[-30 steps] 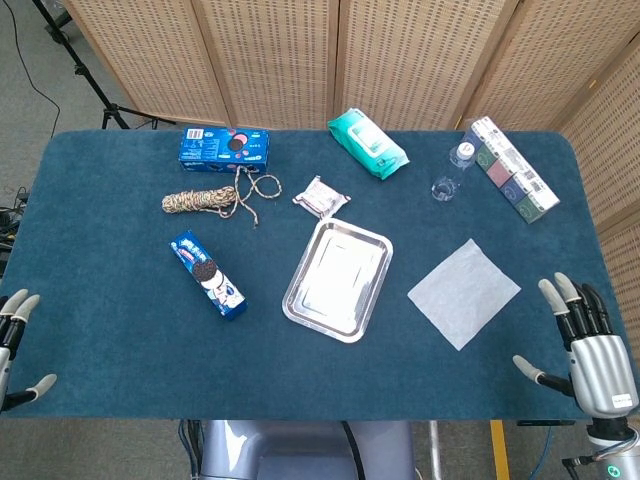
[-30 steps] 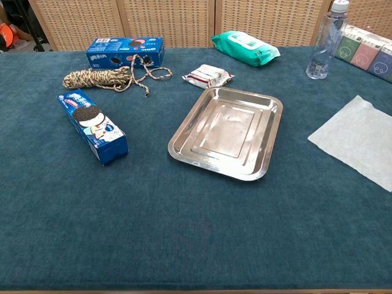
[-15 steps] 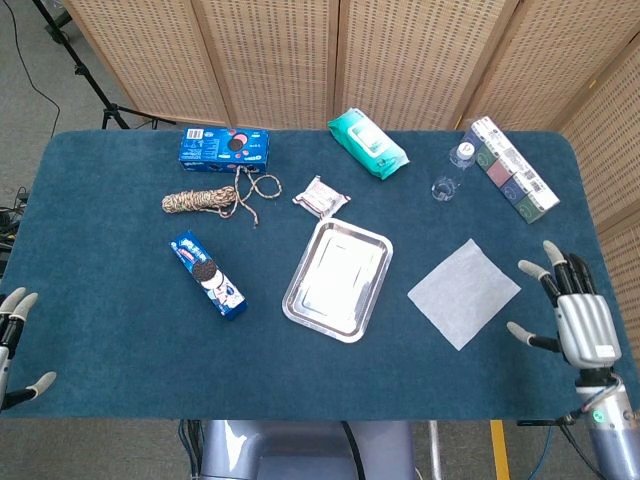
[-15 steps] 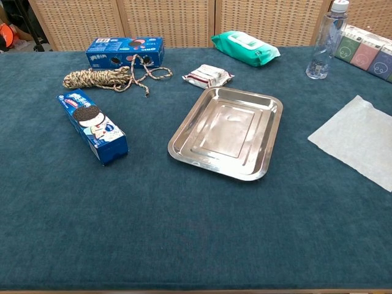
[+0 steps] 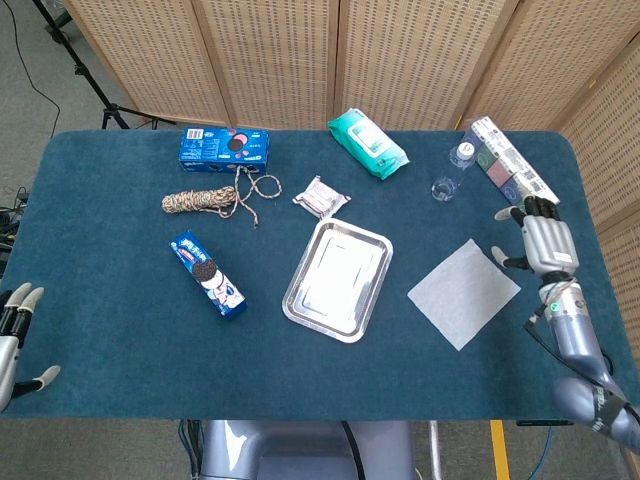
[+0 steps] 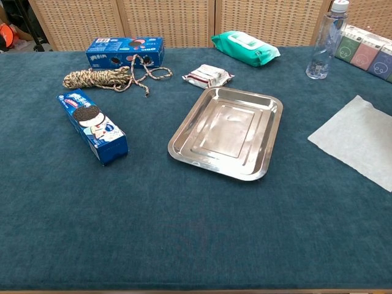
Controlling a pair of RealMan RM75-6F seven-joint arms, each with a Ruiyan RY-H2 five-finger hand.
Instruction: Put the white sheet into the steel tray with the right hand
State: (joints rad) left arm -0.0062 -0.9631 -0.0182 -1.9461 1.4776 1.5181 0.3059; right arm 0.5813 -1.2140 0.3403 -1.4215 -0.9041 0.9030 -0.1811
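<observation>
The white sheet [image 5: 463, 292] [image 6: 360, 140] lies flat on the blue cloth, right of the steel tray [image 5: 338, 279] [image 6: 227, 132], which is bare inside. My right hand [image 5: 540, 243] hovers just beyond the sheet's right corner, fingers spread and holding nothing; the chest view does not show it. Only part of my left hand [image 5: 18, 330] shows at the table's near left edge, fingers apart and holding nothing.
A clear bottle [image 5: 449, 172] and a long patterned box [image 5: 514, 167] stand behind the sheet. A green wipes pack [image 5: 367, 143], small packet [image 5: 320, 196], rope coil [image 5: 205, 200] and two blue cookie boxes [image 5: 224, 147] [image 5: 208, 274] lie left and behind the tray.
My right hand has travelled away from the near table edge toward the far side, now level with the sheet's right corner. The left hand has barely shifted. The sheet and tray stay put.
</observation>
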